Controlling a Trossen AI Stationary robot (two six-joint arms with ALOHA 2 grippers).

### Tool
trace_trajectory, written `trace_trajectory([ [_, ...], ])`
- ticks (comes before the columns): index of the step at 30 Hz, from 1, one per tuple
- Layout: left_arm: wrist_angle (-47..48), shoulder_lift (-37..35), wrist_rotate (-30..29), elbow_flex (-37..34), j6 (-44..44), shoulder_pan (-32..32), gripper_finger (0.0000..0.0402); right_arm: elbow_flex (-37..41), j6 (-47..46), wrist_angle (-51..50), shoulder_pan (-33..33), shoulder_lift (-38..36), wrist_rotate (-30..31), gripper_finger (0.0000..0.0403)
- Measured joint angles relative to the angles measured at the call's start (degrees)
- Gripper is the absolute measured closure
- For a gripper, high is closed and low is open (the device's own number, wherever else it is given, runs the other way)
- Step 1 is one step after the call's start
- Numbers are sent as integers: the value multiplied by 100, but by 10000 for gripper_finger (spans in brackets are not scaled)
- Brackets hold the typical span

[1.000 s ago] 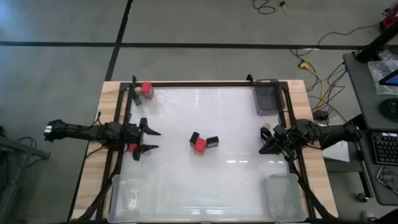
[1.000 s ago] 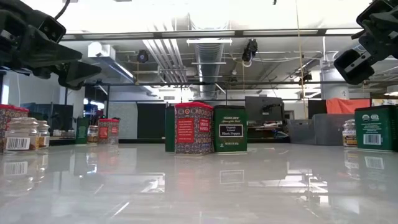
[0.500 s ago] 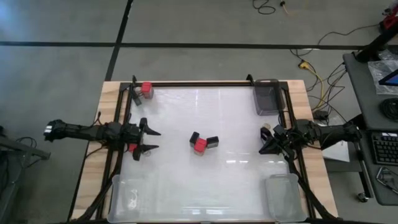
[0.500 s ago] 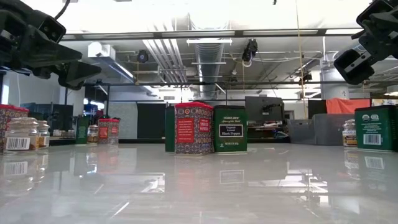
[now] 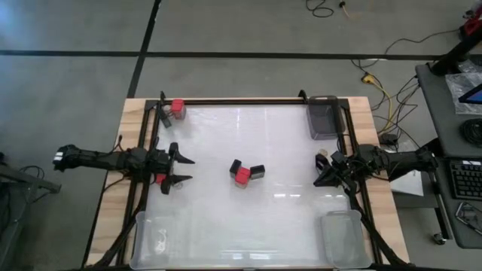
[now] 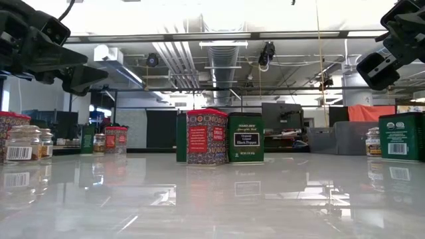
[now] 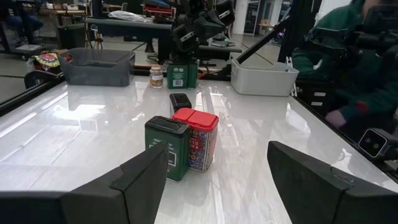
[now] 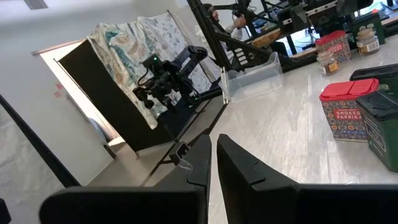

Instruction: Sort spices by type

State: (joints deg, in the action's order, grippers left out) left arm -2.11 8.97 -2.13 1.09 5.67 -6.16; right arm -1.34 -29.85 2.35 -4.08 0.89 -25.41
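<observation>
Three spice tins stand together at the table's middle: a red-topped one and two black-lidded ones, the nearest to my left wrist camera being dark green. Another red-topped tin stands at the far left corner. A jar and a green tin stand by the right arm's base. My left gripper hovers open above the left edge, pointing at the middle group. My right gripper hovers shut above the right edge. Neither touches anything.
A dark bin sits at the far right corner. Clear bins sit at the near right and near left. A black frame rims the table. A person in a green sleeve sits at the table's near side.
</observation>
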Motion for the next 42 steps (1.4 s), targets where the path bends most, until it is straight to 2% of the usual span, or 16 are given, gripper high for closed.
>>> trace_trajectory([
  [25,0,0,-1,0,2,-1,143,0,-17,185,-2,2,44,385],
  [29,0,-1,-2,0,1,1,143,0,-665,538,-2,0,170,385],
  [33,0,0,-2,1,0,1,143,0,-681,825,-2,2,824,385],
  [37,0,-1,-1,0,1,-1,143,2,-577,1289,-2,75,1890,385],
  [42,0,0,-2,1,0,1,143,-7,-115,1166,-48,761,2537,384],
])
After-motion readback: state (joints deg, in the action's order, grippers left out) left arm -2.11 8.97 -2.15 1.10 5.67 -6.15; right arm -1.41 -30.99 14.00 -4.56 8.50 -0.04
